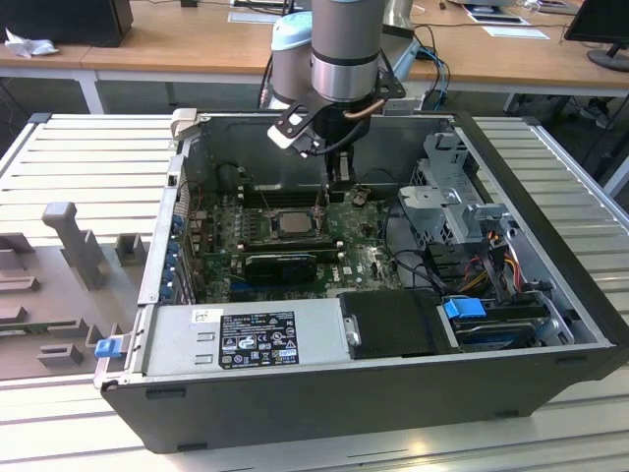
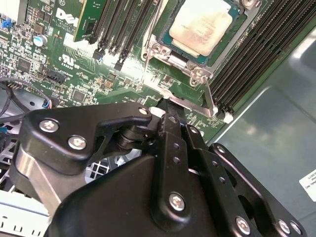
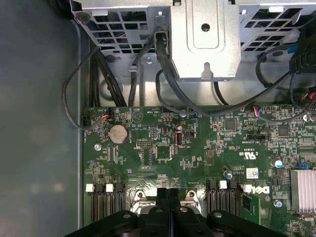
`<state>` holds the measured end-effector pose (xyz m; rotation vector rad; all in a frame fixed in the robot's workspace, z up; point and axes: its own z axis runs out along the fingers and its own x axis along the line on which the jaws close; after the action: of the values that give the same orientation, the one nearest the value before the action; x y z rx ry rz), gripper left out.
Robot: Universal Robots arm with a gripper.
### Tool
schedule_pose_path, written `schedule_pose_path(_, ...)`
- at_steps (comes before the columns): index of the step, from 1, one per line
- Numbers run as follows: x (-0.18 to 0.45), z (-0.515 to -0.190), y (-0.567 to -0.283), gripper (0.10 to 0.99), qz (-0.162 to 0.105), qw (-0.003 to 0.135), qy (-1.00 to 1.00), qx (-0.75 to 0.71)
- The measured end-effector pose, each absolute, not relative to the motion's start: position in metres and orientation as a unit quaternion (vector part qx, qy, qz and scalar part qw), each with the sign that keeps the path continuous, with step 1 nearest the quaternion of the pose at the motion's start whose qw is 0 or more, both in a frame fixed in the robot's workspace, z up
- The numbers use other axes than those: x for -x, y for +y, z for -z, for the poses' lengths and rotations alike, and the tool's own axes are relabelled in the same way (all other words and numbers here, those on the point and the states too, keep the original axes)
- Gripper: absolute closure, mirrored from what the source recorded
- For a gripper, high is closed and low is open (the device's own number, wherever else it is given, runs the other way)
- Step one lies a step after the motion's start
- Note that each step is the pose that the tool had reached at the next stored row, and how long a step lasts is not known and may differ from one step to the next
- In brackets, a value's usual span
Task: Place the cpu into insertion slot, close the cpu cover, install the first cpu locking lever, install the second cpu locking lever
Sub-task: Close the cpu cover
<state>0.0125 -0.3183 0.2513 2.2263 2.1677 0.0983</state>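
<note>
I am holding my end effector (image 3: pixel 168 191) low over the motherboard (image 3: pixel 197 153), its fingers pressed together with nothing visibly between them. The cpu (image 2: pixel 205 24) is lying flat in the insertion slot (image 1: pixel 267 224), the cpu cover (image 2: pixel 174 58) folded down around it. That is probably why my narrow tip is sitting just beside a locking lever (image 2: pixel 148 54).

The cpu (image 2: pixel 205 23) sat pale face up under the cpu cover (image 2: pixel 174 58), whose silvery frame lay flat around it. A thin locking lever (image 2: pixel 148 54) ran along one side of the cover. Black memory slots (image 2: pixel 111 29) flanked the socket on the green motherboard (image 2: pixel 74 69). The black pincer (image 2: pixel 168 104) loomed in the foreground, its tip just beside the cover's near edge.
</note>
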Motion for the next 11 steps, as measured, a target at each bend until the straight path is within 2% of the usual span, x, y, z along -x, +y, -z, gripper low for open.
schedule_pose_path(11, -0.0076, -0.2513, -0.3183, 0.980, -0.032, 0.016, 0.697, -0.716)
